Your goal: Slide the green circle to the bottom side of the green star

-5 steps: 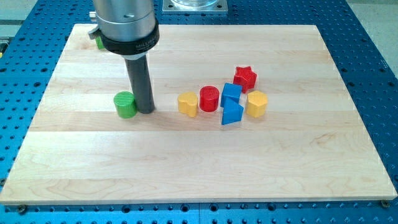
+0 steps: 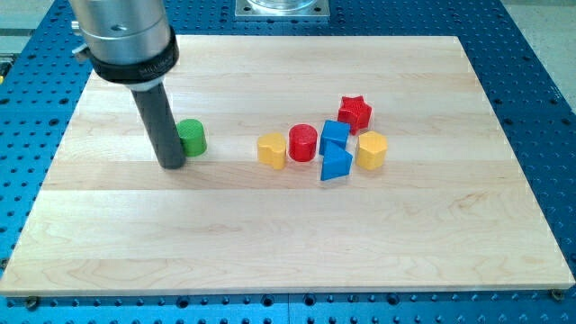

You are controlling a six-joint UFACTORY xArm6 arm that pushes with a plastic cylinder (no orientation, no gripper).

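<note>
The green circle (image 2: pixel 191 137), a short green cylinder, sits on the wooden board (image 2: pixel 288 252) left of centre. My tip (image 2: pixel 171 166) rests on the board just to the lower left of the green circle, with the rod touching or almost touching its left side. The green star does not show; the arm's wide grey body covers the board's upper left, where it stood.
A cluster lies right of centre: a yellow heart (image 2: pixel 272 150), a red cylinder (image 2: pixel 303 142), a blue block (image 2: pixel 335 134), a blue triangle (image 2: pixel 336 166), a red star (image 2: pixel 355 112) and a yellow hexagon (image 2: pixel 371 150).
My tip has moved from the green circle's right side to its lower left. The circle has shifted slightly up and to the right. The arm now hides the green star.
</note>
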